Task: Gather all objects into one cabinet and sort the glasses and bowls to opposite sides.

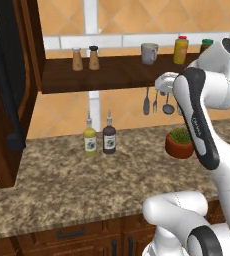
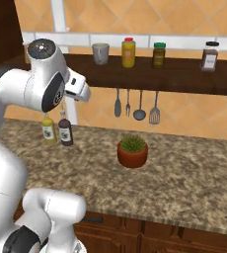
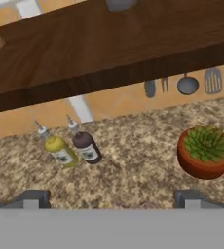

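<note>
Granite counter (image 1: 57,185), speckled tan and brown, runs across the kitchen below an orange tiled wall crossed by white strips. Above it hangs an open wooden shelf (image 1: 112,75). On the shelf, in the left base view, the pale mug (image 1: 149,53) stands at about 1 o'clock, with two shakers (image 1: 85,58) to its left and a yellow jar (image 1: 180,49) just to its right. Seen from the right base view, the same mug (image 2: 100,53) sits at 12 o'clock. Utensils (image 2: 135,106) hang under the shelf edge.

On the counter, a yellow bottle (image 1: 90,138) and a dark bottle (image 1: 109,137) stand side by side near the wall, and a terracotta plant pot (image 2: 132,150) sits well apart to their right. The dark cabinet (image 1: 9,90) fills the 9 o'clock side of the left base view, its door bearing a long black handle.

The gripper (image 3: 111,197) hovers above the counter with fingers spread wide apart, holding nothing.
</note>
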You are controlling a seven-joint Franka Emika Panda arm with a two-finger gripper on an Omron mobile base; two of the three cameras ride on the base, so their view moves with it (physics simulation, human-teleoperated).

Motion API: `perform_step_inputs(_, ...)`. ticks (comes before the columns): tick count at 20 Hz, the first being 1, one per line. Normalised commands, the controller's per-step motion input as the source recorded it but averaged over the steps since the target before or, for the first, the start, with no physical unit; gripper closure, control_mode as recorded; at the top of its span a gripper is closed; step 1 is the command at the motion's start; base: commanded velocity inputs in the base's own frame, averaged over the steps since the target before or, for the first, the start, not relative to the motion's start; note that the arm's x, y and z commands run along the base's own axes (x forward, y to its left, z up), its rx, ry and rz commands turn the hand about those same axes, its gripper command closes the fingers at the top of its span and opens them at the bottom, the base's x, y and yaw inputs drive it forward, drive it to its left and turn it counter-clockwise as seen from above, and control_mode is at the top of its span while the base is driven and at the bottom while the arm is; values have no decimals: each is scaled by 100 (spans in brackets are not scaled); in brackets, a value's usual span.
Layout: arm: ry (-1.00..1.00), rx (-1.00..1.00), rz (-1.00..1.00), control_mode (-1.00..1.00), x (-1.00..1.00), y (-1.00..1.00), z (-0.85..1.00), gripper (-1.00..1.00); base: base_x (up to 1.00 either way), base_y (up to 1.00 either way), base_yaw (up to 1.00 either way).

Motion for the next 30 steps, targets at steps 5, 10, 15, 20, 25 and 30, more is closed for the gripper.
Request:
perform_step_inputs(5,-100,25,-20,-100,3,0,43,-100,0,0,0)
perform_step_inputs(10,-99,12,-16,-100,28,0,-5,-100,0,0,0)
perform_step_inputs(15,-11,0,1,-100,1,-2,-6,-100,0,0,0)
perform_step_inputs(20,-63,-9,14,-100,-3,-28,-17,-100,0,0,0)
perform_step_inputs(25,0,-13,1,-100,2,-17,-3,-100,0,0,0)
perform_step_inputs(30,0,-52,-1,-100,3,-27,36,-100,0,0,0)
